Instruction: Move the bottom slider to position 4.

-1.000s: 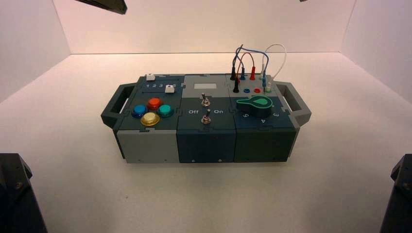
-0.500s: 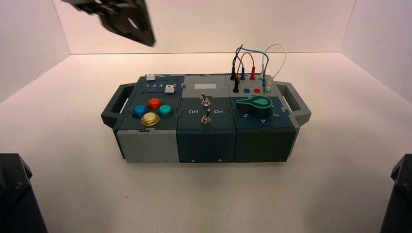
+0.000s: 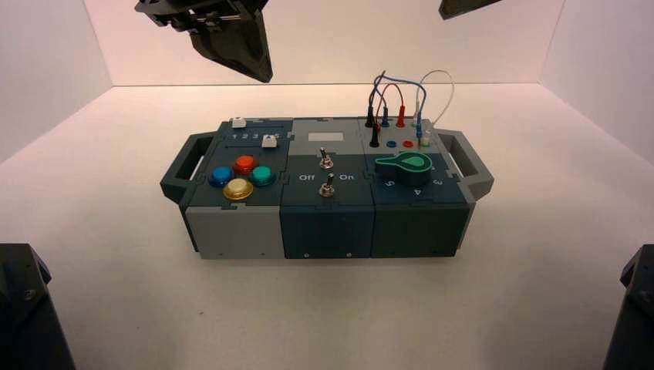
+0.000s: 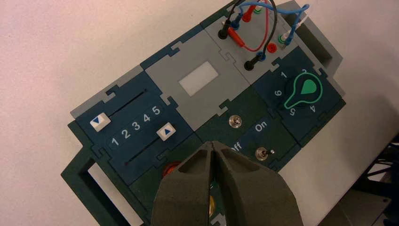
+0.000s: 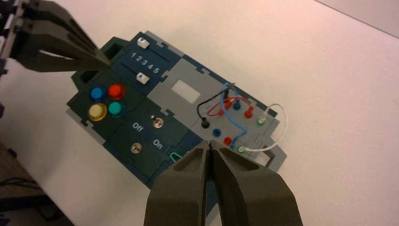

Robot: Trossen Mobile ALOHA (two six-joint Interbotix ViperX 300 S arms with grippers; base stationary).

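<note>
The bottom slider (image 4: 166,132) is a white cap with a blue triangle. It sits at the slot's end by the printed 5, just past the small digit 4 (image 4: 147,117). It also shows in the high view (image 3: 269,141) and the right wrist view (image 5: 142,78). My left gripper (image 3: 264,75) is shut and empty. It hangs high above and behind the box's left end, and in its own view the tips (image 4: 212,144) are over the coloured buttons. My right gripper (image 5: 209,142) is shut and empty, high over the box's wire end, and only its edge (image 3: 465,7) shows in the high view.
The other white slider cap (image 4: 99,121) sits at the 1 end of the far slot. Four coloured buttons (image 3: 239,176), two metal toggle switches (image 3: 327,161), a green knob (image 3: 411,163) and plugged wires (image 3: 397,96) fill the box. The box has handles (image 3: 179,173) at both ends.
My left gripper has come down into view from the top left and moved right, toward the box's left end. The edge of my right gripper has appeared at the top right.
</note>
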